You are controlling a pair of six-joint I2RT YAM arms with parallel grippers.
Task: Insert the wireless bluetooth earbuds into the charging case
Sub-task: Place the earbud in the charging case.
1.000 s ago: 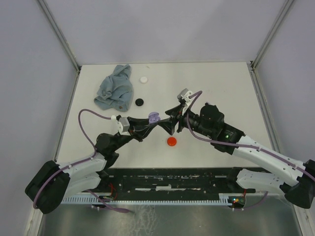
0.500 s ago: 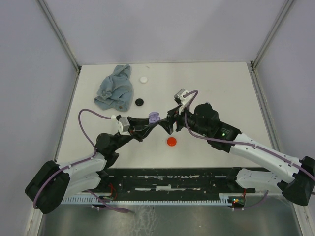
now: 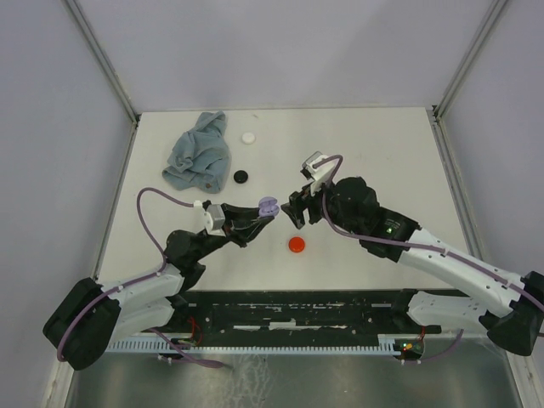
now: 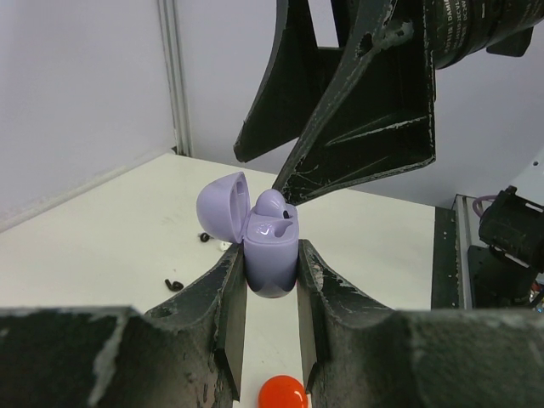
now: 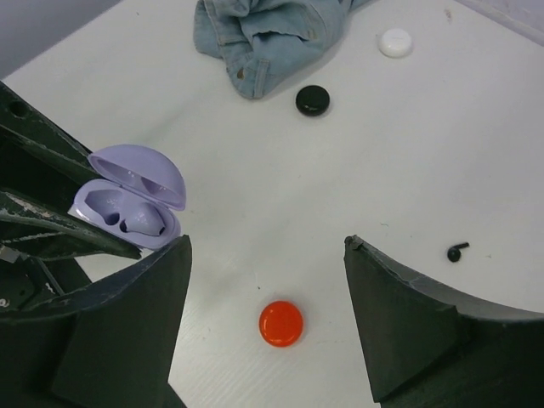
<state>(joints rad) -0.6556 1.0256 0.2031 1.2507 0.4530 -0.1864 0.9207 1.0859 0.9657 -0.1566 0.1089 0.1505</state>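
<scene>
Left gripper [image 3: 262, 216] is clamping the lavender case [image 4: 270, 265] by its base, lid hinged open, holding it off the table [image 3: 382, 153] near the centre. Right gripper [image 5: 265, 246] is standing open and empty. Compared with a second ago it is sitting further right, no longer meeting the case, jaws spread wider. A lavender earbud [image 4: 272, 204] is sitting in one pocket; the other pocket is hard to read. Red disc [image 5: 280, 323] is lying on the near side of both grippers. A tiny black bit [image 5: 457, 252] is lying right of it, too small to identify.
</scene>
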